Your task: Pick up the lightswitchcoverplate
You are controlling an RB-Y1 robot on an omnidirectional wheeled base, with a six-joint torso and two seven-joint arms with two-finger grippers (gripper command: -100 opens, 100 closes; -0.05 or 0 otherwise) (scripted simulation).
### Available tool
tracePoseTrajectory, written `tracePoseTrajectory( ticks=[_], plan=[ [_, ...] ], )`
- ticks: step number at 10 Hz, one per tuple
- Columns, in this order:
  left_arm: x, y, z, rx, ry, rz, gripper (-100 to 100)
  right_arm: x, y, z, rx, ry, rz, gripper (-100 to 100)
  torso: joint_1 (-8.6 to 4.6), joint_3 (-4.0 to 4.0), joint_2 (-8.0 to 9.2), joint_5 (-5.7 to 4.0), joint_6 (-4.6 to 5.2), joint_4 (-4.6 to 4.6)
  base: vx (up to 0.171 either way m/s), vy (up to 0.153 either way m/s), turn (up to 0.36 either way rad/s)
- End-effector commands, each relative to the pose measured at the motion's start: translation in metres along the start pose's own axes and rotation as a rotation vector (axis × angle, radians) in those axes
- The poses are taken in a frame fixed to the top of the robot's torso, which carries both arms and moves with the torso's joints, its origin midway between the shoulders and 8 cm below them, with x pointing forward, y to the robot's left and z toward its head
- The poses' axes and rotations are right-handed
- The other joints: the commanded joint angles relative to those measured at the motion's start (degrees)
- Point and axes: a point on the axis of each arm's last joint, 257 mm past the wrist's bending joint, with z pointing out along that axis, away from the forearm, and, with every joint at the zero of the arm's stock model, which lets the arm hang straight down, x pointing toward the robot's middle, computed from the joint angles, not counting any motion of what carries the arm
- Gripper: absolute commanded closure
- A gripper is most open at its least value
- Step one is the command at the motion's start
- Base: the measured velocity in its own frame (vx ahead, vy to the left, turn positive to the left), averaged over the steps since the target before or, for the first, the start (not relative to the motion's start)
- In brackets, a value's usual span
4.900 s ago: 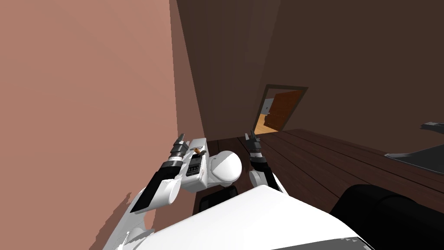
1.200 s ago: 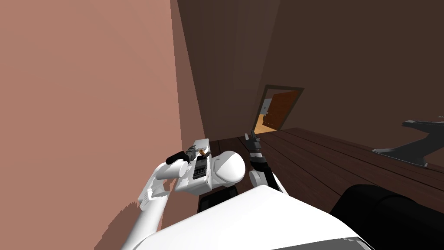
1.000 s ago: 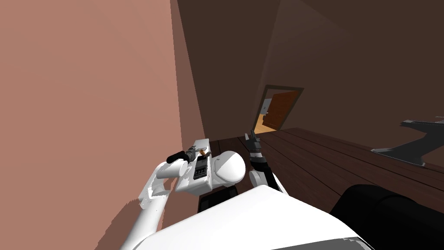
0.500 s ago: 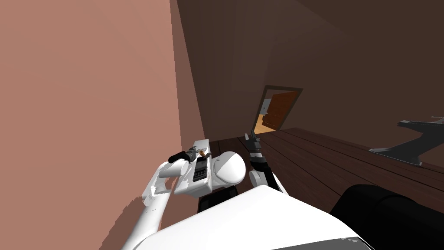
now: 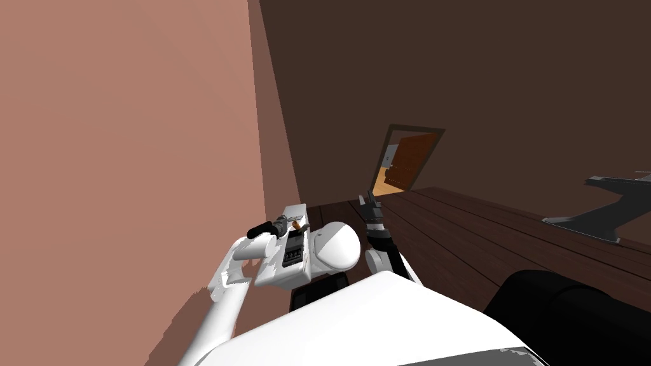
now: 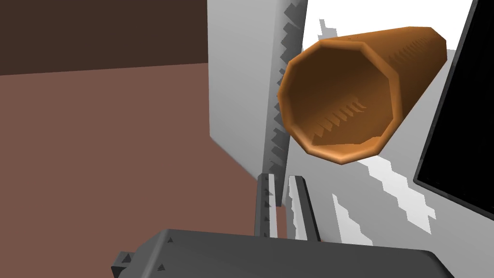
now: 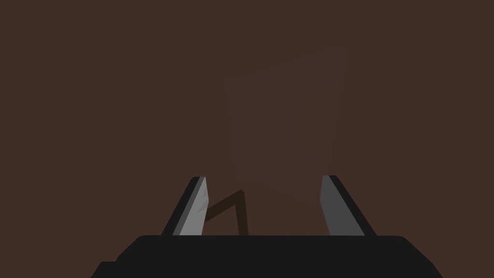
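The light switch cover plate [image 5: 285,257] is a white slab against the pink wall [image 5: 127,159], with a dark inset [image 5: 292,249] and an orange-brown hollow tube [image 6: 352,91] sticking out of its face. My left gripper [image 5: 291,222] reaches in from the wall side, by the tube. In the left wrist view its fingers [image 6: 280,177] stand almost together, pinching the plate's thin white edge [image 6: 284,96] just beside the tube. My right gripper [image 5: 367,198] is raised to the right of the plate, apart from it. Its fingers [image 7: 264,177] are open with nothing between them.
A white rounded body [image 5: 335,244] sits right beside the plate. Dark plank floor [image 5: 483,235] stretches to the right toward an open doorway [image 5: 407,159] with a brown door. A grey angular object [image 5: 610,210] lies at far right and a black rounded mass [image 5: 572,318] at bottom right.
My left gripper's fingers have closed from wide open onto the plate's edge. The left arm has barely shifted since a second ago. The right arm has not moved.
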Motion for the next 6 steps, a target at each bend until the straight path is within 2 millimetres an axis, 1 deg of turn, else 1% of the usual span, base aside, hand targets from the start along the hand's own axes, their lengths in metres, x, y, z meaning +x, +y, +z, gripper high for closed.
tracePoseTrajectory(
  ticks=[1, 2, 3, 4, 5, 6],
  plan=[
    [0.0, 0.0, 0.0, 0.0, 0.0, 0.0, 100, 0.0, 0.0, 0.0, 0.0, 0.0, 0.0, 0, 0.0, 0.0, 0.0, 0.0, 0.0, 0.0, 0.003, -0.01, 0.007],
    [0.0, 0.0, 0.0, 0.0, 0.0, 0.0, 0, 0.0, 0.0, 0.0, 0.0, 0.0, 0.0, 0, 0.0, 0.0, 0.0, 0.0, 0.0, 0.0, 0.002, -0.007, 0.006],
    [0.002, -0.003, -0.007, 0.0, 0.003, 0.0, 100, 0.0, 0.0, 0.0, 0.0, 0.0, 0.0, 0, 0.01, 0.01, 0.01, 0.0, 0.0, 0.0, -0.022, -0.001, 0.01],
    [0.003, -0.005, -0.011, -0.001, 0.004, 0.001, 100, 0.0, 0.0, 0.0, 0.0, 0.0, 0.0, 0, 0.02, 0.07, 0.11, 0.0, -0.01, 0.03, -0.06, 0.006, 0.014],
    [0.002, -0.005, -0.009, 0.003, 0.004, 0.001, 100, 0.0, 0.0, 0.0, 0.0, 0.0, 0.0, 0, 0.05, 0.15, 0.26, 0.0, -0.02, 0.06, -0.028, 0.0, 0.004],
    [0.002, -0.005, -0.01, 0.0, 0.004, 0.001, 0, 0.0, 0.0, 0.0, 0.0, 0.0, 0.0, 0, 0.04, 0.12, 0.19, 0.0, -0.01, 0.05, 0.0, 0.0, 0.0]
  ],
)
